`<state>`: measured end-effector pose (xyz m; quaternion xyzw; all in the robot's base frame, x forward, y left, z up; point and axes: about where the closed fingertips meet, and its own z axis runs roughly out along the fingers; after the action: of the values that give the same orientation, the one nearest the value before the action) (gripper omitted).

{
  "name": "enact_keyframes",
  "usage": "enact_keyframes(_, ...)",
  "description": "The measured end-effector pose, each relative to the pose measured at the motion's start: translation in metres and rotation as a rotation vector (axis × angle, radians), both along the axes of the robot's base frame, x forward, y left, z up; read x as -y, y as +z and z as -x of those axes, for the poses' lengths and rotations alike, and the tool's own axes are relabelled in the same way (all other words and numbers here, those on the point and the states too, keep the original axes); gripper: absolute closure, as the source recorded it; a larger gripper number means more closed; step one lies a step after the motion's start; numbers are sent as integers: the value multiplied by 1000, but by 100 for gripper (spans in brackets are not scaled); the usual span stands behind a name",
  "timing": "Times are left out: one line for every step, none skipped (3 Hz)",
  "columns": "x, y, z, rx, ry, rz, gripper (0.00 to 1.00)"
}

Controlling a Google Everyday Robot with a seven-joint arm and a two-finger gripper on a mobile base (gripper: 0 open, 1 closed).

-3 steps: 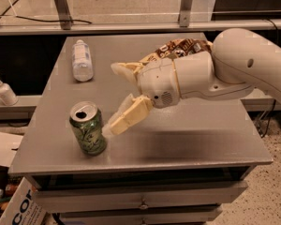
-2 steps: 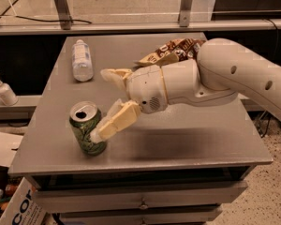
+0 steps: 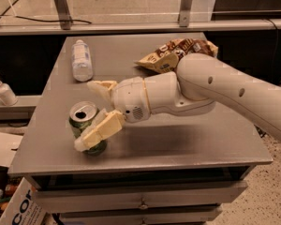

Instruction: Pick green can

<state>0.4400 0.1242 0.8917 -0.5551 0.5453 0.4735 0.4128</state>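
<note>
Green can [image 3: 81, 113] stands near the left front of the grey metal table [image 3: 201, 142]; the cream gripper [image 3: 85, 116] straddles it, unclenched, its near finger [image 3: 99, 131] crossing the can's front.

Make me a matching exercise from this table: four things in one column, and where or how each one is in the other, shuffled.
Things:
1. green can
2. bottle
3. snack bag
4. gripper

Place or state:
A. lying on its side towards the back of the table
B. standing near the front edge
C. open, one finger on each side of the can
D. crumpled, brown and yellow, behind the arm

Pairs: 1-B, 2-A, 3-D, 4-C
</note>
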Motion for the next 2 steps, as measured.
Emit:
enact_keyframes(-11, -7, 5, -28, 12, -12, 0)
enact_keyframes(-16, -12, 9, -38, 24, -23, 18)
